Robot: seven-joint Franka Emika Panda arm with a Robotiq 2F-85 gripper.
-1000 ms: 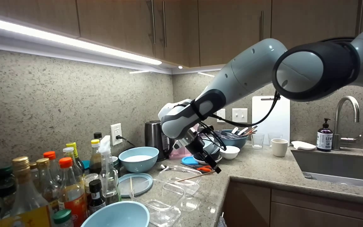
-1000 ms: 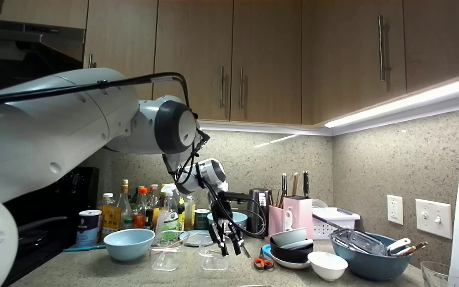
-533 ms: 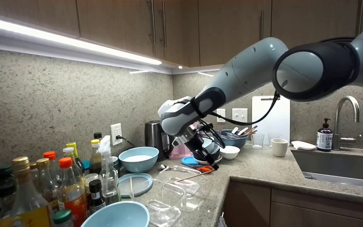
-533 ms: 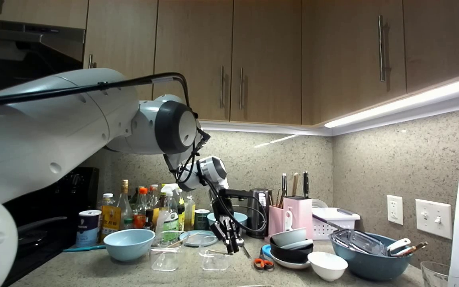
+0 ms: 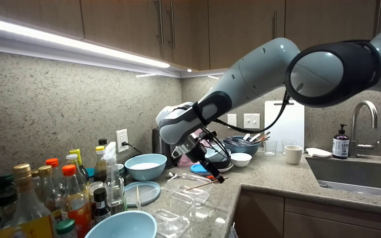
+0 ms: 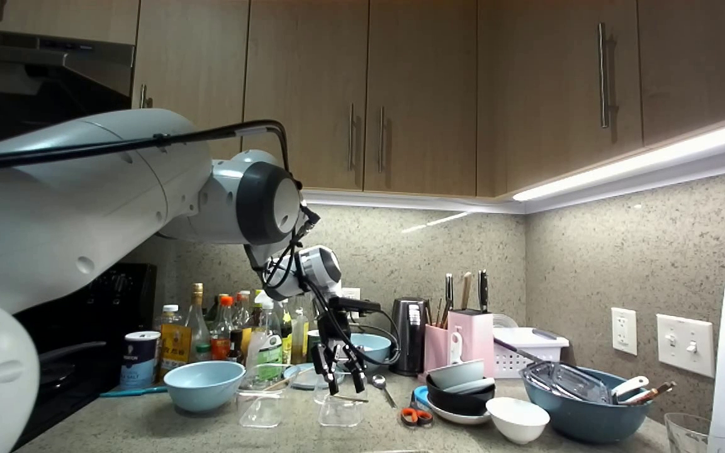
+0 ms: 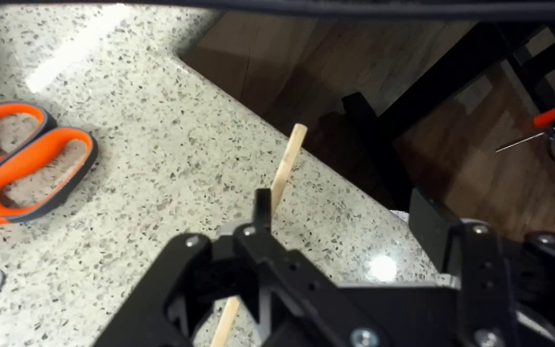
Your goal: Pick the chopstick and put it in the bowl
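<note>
The chopstick (image 5: 198, 186) is a thin pale stick slanting across a clear plastic container, one end toward the counter edge. It also shows in an exterior view (image 6: 351, 399). In the wrist view the chopstick (image 7: 287, 161) passes behind my left finger, which hides its middle. My gripper (image 7: 345, 217) is open with nothing between its fingers; the chopstick lies to the left of the gap. In both exterior views the gripper (image 5: 222, 180) (image 6: 347, 386) points down close to the chopstick; I cannot tell the height. The glossy light-blue bowl (image 5: 121, 226) (image 6: 204, 385) stands upright near the bottles.
A second pale stick (image 5: 137, 192) rests on another clear container (image 5: 170, 221). Another light-blue bowl (image 5: 146, 167) stands at the back. Orange-handled scissors (image 7: 32, 168) and a spoon (image 6: 382, 387) lie nearby. Stacked dark bowls (image 6: 460, 399) and a white bowl (image 6: 518, 420) stand beyond.
My gripper has moved left in both exterior views. Its fingers looked closer together half a second ago and stand wider apart now. The chopstick and bowl look unmoved.
</note>
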